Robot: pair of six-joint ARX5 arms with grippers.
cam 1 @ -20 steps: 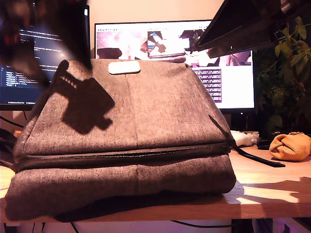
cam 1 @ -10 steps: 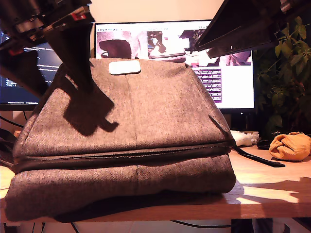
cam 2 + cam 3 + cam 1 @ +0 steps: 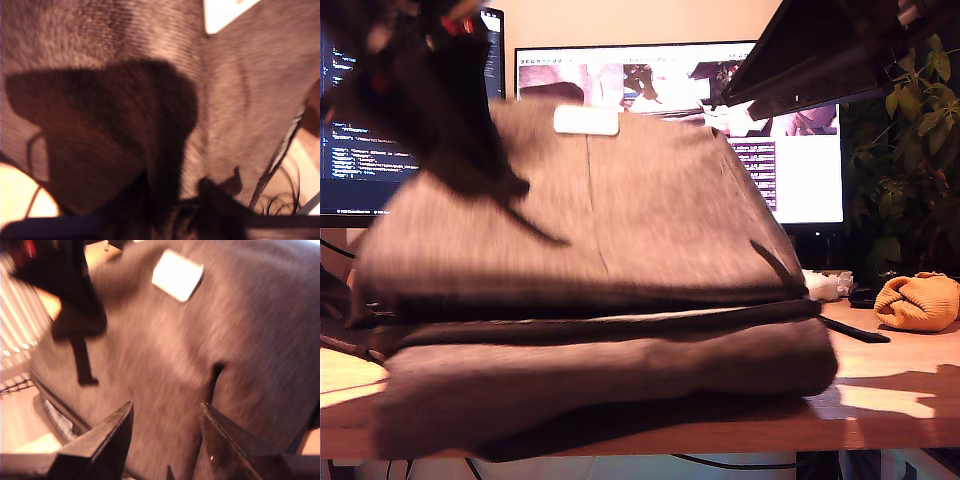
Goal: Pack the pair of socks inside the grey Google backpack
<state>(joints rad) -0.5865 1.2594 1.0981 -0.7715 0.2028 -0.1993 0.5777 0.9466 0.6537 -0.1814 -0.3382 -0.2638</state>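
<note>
The grey Google backpack [image 3: 650,230] lies flat across the desk, blurred by motion, its pale patch [image 3: 586,121] near the top. My first gripper [image 3: 485,170] is a dark blur down on the bag's upper part at the exterior view's left. Its wrist view is filled with backpack fabric [image 3: 240,100], and its own fingers are too dark to read. My second gripper [image 3: 165,440] hangs open above the backpack [image 3: 240,350], high at the exterior view's right, holding nothing. The mustard-orange pair of socks [image 3: 918,300] sits on the desk at the exterior view's right, apart from the bag.
Monitors [image 3: 800,160] stand close behind the backpack. A leafy plant [image 3: 910,150] rises behind the socks at the exterior view's right. A black strap [image 3: 845,328] trails from the bag toward the socks. The desk's front edge [image 3: 880,425] runs just below the bag.
My first arm has dropped onto the backpack's upper part, and the bag has shifted toward the exterior view's right and sagged. The second arm and the socks have stayed put.
</note>
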